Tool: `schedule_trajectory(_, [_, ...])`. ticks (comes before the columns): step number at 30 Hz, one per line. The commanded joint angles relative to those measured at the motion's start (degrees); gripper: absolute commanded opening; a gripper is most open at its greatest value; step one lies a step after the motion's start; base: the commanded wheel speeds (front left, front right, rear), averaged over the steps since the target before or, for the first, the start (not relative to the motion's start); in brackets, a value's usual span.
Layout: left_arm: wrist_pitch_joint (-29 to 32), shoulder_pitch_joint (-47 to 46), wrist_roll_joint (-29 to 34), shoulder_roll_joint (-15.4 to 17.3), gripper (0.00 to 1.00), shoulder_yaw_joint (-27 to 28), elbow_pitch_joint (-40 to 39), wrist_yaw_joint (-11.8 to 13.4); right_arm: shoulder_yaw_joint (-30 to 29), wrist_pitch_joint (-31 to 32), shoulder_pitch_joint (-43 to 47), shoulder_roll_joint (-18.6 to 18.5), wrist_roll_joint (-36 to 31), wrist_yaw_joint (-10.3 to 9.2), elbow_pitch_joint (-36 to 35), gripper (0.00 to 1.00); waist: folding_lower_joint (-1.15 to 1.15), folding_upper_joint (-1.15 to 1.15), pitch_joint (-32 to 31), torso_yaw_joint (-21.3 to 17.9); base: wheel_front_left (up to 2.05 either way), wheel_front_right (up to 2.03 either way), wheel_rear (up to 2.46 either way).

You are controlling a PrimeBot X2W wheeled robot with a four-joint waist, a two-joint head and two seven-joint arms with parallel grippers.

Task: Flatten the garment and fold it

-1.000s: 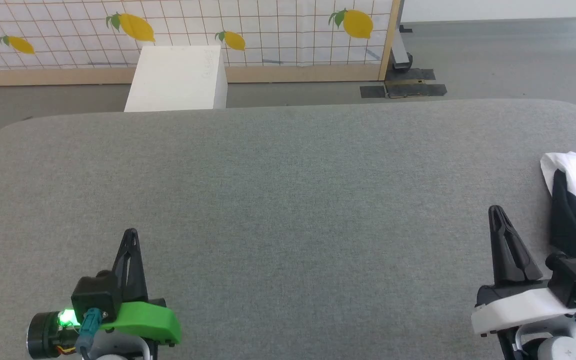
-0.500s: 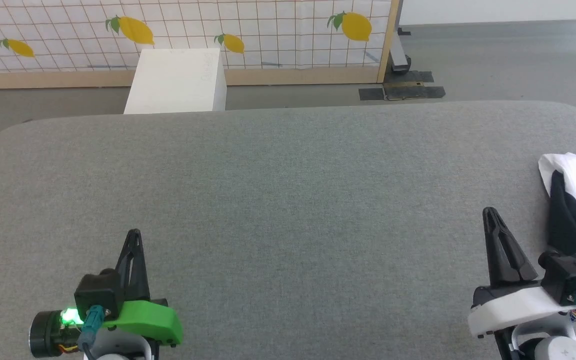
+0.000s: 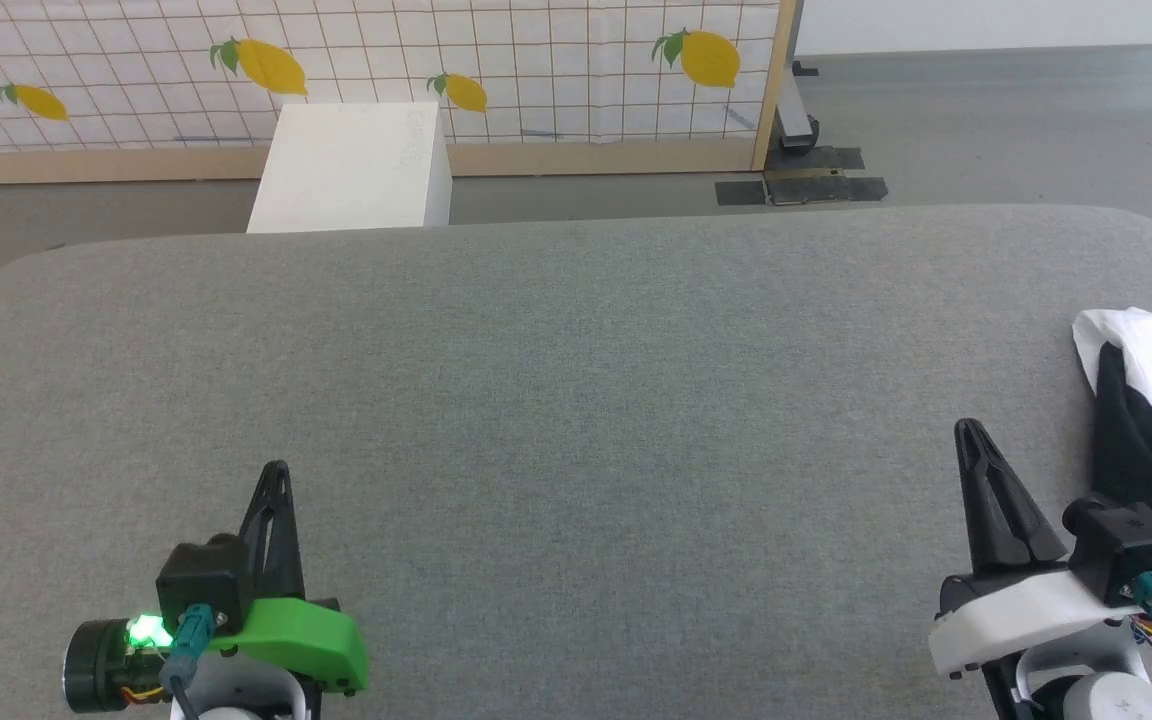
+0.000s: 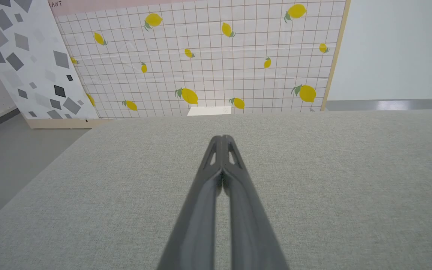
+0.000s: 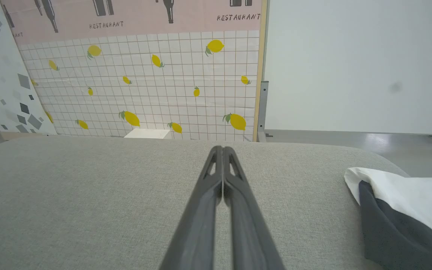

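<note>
Nearest the robot, the left gripper (image 3: 276,468) sits low at the left, above the grey fabric-covered surface (image 3: 576,400). Its two dark fingers are pressed together from mid-length to the tips, with nothing between them; the left wrist view confirms this. A green light glows on its wrist housing.

The right gripper (image 3: 966,428) sits low at the right, jaws likewise clenched and empty, fingers pointing away from the robot.

The garment (image 3: 1151,410) lies just beside the right gripper, on its outer side, at the right edge of the surface. It is bunched, not spread: a white fold lies on the far side, with dark cloth on the near side. The head view's right edge cuts it off, so its full extent cannot be told. Neither gripper touches it.

Further out, the surface runs bare to its rounded far corners.

Beyond the far edge, a white box (image 3: 351,165) stands on the floor. Behind it stands a gridded panel (image 3: 536,60) printed with lemons
</note>
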Motion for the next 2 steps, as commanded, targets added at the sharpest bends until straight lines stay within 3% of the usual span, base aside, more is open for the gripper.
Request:
schedule_trajectory(1, [0.34,-0.53,0.28,-0.24,0.00,-0.12,-0.23,-0.26,0.17,0.30,-0.12,0.10,-0.67,-0.04,-0.39,0.00,0.00,0.00,-0.04,-0.01,0.00,0.00,0.00])
schedule_trajectory(2, [0.42,-0.54,0.30,-0.25,0.00,-0.12,-0.24,-0.28,0.19,0.38,-0.12,0.10,-0.71,-0.04,-0.40,0.00,0.00,0.00,-0.05,-0.02,0.00,0.00,0.00])
